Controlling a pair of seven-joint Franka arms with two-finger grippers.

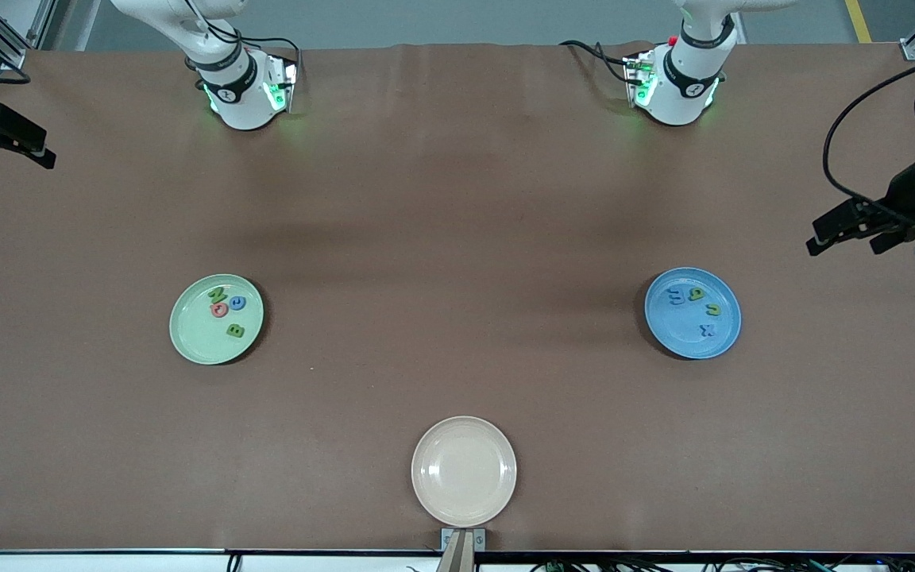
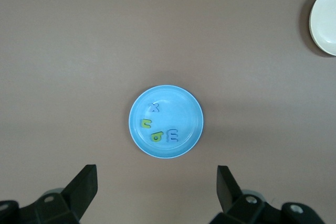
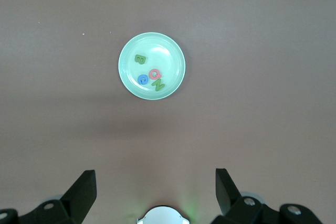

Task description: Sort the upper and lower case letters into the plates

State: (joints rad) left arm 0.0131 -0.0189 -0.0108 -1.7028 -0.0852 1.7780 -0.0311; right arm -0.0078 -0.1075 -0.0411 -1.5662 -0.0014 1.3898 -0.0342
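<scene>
the only readable characters are the foam letters lying in the two plates. in the mint green plate (image 1: 187, 334) lie a green n (image 1: 217, 296), a pink q (image 1: 219, 310), a green b (image 1: 235, 330) and a blue letter (image 1: 238, 302) too small to read. in the blue plate (image 1: 723, 338) an x (image 1: 708, 330) reads clearly; the other letters there are unclear.

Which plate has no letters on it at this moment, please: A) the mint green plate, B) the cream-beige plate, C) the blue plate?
B: the cream-beige plate is bare, while the mint green plate and the blue plate each hold four letters.
</scene>
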